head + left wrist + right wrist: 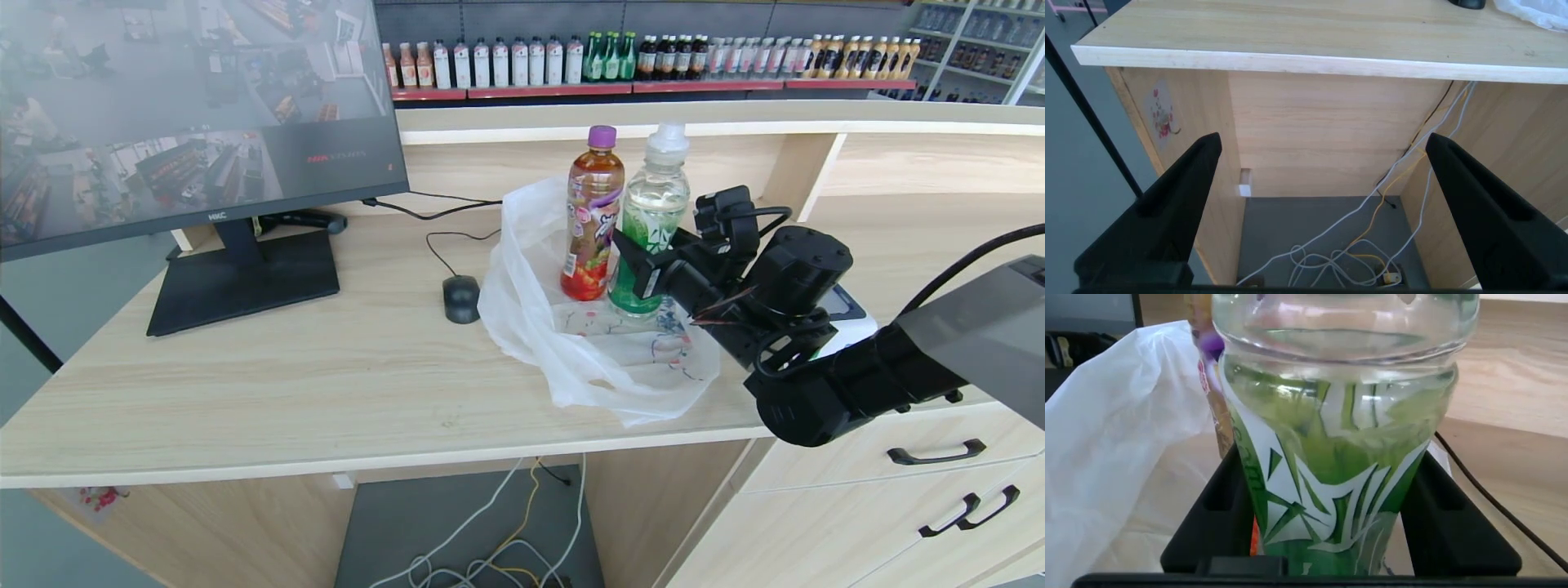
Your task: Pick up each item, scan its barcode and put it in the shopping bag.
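Right gripper (pixel 645 265) is clamped around the lower half of a clear bottle (pixel 657 204) with a green label, its black fingers (pixel 1208 514) pressing on either side of the label. Left gripper (pixel 1323 147) is spread wide with nothing between its fingers, low down in front of the desk's front edge and facing the open space beneath it

Wooden desk (pixel 286 384) stretches under the right gripper and well off to its left. Large monitor (pixel 188 106) on a flat black stand sits far to the left of the right gripper, towards the back of the desk. White plastic shopping bag (pixel 522 302) lies crumpled and open just below and to the left of the right gripper. The held bottle stands upright on the bag's plastic, though whether it is inside the bag's mouth cannot be told. Orange drink bottle (pixel 592 212) with a purple cap stands upright just left of the held bottle, nearly touching it, also on the bag. Black mouse (pixel 461 298) rests on the desk just left of the bag. Loose cables (pixel 1355 245) lie on the floor under the desk, ahead of the left gripper
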Available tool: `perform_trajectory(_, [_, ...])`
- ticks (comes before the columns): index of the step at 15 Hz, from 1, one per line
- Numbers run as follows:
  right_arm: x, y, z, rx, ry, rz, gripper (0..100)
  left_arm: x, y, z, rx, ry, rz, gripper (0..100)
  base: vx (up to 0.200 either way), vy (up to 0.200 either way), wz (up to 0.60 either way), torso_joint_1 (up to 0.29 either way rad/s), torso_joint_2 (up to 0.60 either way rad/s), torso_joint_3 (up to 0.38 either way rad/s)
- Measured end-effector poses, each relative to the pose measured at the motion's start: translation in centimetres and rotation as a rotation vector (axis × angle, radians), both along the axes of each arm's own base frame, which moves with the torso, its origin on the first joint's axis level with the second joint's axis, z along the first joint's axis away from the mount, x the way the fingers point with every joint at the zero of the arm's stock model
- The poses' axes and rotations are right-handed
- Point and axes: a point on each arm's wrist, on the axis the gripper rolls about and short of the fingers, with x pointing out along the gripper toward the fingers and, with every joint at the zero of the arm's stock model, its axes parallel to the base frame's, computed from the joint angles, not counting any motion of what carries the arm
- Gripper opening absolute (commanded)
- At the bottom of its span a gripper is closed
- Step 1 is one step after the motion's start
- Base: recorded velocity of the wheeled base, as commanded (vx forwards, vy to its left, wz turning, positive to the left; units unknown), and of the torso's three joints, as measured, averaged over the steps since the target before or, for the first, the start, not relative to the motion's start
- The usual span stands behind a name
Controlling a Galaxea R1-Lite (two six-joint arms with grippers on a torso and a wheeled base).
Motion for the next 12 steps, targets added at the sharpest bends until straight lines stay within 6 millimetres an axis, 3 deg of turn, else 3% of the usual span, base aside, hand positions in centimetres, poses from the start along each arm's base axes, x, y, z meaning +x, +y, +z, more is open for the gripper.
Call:
perform_trajectory(3, [-0.03, 0.02, -0.08, -0.001, 0.003, 0.001, 0, 0.0, 0.0, 0.0, 0.0, 0.0, 0.0, 100, 0.0, 0.0, 0.0, 0.0, 0.0, 0.0])
perform_trajectory(4, [-0.03, 0.01, -0.1, -0.001, 0.003, 0.0, 100, 0.0, 0.0, 0.0, 0.0, 0.0, -0.001, 100, 0.0, 0.0, 0.0, 0.0, 0.0, 0.0])
perform_trajectory(12, [-0.1, 0.17, -0.13, -0.003, 0.003, 0.003, 100, 0.0, 0.0, 0.0, 0.0, 0.0, -0.001, 100, 0.0, 0.0, 0.0, 0.0, 0.0, 0.0])
